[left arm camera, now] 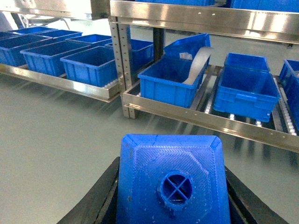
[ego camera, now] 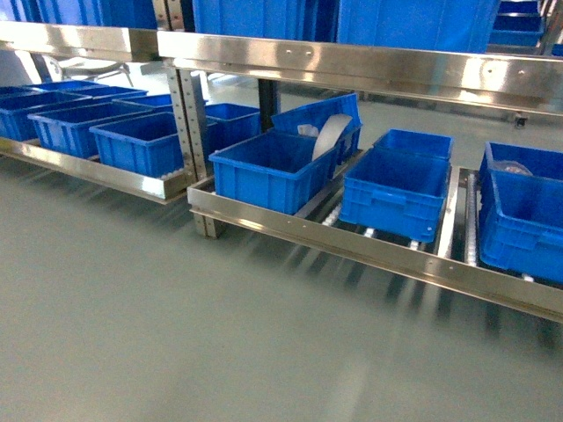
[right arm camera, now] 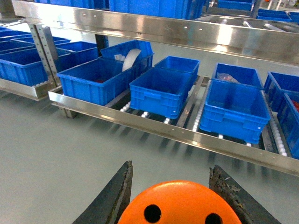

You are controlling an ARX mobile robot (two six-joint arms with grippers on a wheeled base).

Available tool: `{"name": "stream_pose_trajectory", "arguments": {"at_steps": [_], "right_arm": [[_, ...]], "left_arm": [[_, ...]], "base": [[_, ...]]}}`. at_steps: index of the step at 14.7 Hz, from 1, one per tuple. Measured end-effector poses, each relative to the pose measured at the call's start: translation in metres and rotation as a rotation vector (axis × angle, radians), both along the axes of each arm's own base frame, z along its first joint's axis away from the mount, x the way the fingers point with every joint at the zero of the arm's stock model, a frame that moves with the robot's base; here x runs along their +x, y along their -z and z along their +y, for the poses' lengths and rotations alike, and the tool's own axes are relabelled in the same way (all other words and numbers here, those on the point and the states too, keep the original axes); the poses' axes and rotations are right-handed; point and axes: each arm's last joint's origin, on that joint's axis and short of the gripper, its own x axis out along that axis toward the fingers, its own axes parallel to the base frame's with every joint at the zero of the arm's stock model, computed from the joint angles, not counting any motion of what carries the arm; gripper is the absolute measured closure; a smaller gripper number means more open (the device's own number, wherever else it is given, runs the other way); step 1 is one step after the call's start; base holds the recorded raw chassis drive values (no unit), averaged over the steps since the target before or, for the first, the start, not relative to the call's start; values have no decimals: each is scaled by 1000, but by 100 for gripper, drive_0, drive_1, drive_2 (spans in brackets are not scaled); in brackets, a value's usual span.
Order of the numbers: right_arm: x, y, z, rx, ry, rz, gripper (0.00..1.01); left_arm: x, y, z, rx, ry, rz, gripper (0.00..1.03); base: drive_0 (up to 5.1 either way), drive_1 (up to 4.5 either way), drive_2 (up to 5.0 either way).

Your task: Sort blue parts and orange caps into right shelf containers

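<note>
Shelf crates (ego camera: 264, 167) hold possibly paper.

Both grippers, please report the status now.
Left gripper shut on blue part. Right gripper shut on orange cap. Crates ahead on shelf, floor between clear.

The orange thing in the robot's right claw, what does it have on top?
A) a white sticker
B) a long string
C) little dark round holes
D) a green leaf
C. In the right wrist view the orange cap sits between the two dark fingers of the right gripper, and its flat top shows small dark round holes.
</note>
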Motion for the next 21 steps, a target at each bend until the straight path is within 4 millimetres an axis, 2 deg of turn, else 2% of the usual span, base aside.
{"name": "stream_pose_trajectory", "arguments": {"at_steps": [21], "right_arm": [[0,0,0,0,0,0,59]], "left_arm": [[0,0,0,0,0,0,59]], "base": [[-163,-163,-163]]}}
